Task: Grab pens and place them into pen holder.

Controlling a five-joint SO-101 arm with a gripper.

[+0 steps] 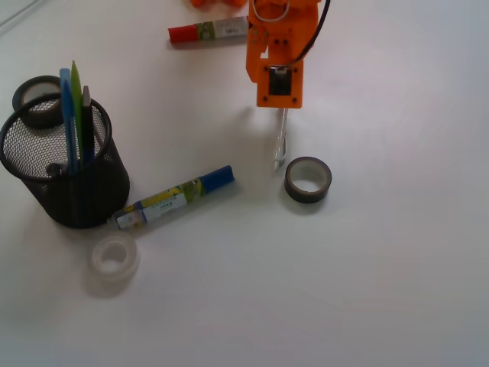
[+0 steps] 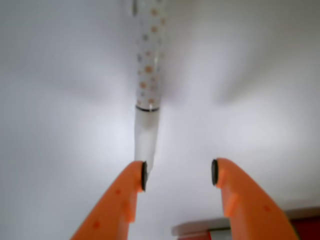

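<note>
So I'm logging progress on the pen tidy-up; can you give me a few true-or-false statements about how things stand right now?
1. The mesh cup already holds several pens. True.
2. The end effector is clamped shut on the white pen. False: its jaws are apart, the pen beside one fingertip.
3. The blue-capped marker is inside the cup. False: it lies on the table beside it.
4. A dark tape roll lies near the white pen's tip. True.
</note>
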